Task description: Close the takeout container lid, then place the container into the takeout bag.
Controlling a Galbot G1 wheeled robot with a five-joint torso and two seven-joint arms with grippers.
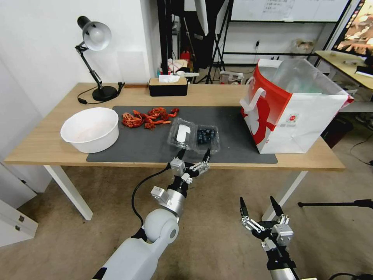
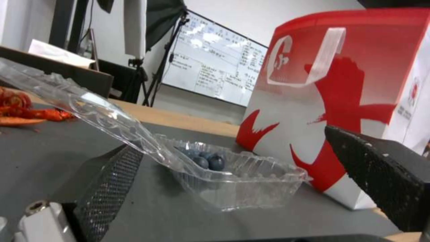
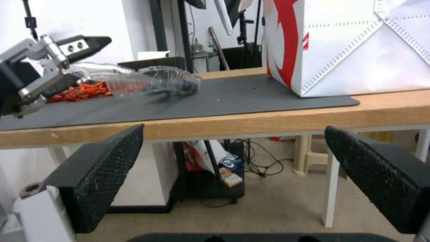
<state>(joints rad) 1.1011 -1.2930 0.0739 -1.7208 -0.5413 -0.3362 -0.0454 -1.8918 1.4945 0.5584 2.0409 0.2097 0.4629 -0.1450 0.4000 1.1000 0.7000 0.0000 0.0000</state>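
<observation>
A small clear plastic clamshell takeout container [image 1: 206, 138] holding dark blueberries lies open on the dark grey rectangular mat [image 1: 147, 146], near the front edge of the light wooden table [image 1: 42, 144]. Its clear hinged lid [image 1: 181, 134], bearing a white elongated sticker, is folded out to the left of the berry tray and, in the left wrist view, rises at a slant from the hinge. To the right stands the large red-and-white paper takeout bag [image 1: 289, 116] with white flat handles and a clear liner, upright and open at the top, a little apart from the container.

The left gripper [image 1: 194, 154] sits at the near edge of the table just in front of the container, its two black fingers spread wide and holding nothing. The right gripper [image 1: 259, 205] is held just in front of the table edge and nearer the robot, also spread open and empty.

The lid is not yet closed. The likely trouble is the light tray skidding on the mat or tipping if a finger pushes the lid sideways rather than over the hinge, which could spill berries. A lid left unlatched could also spring open during the lift to the bag.
</observation>
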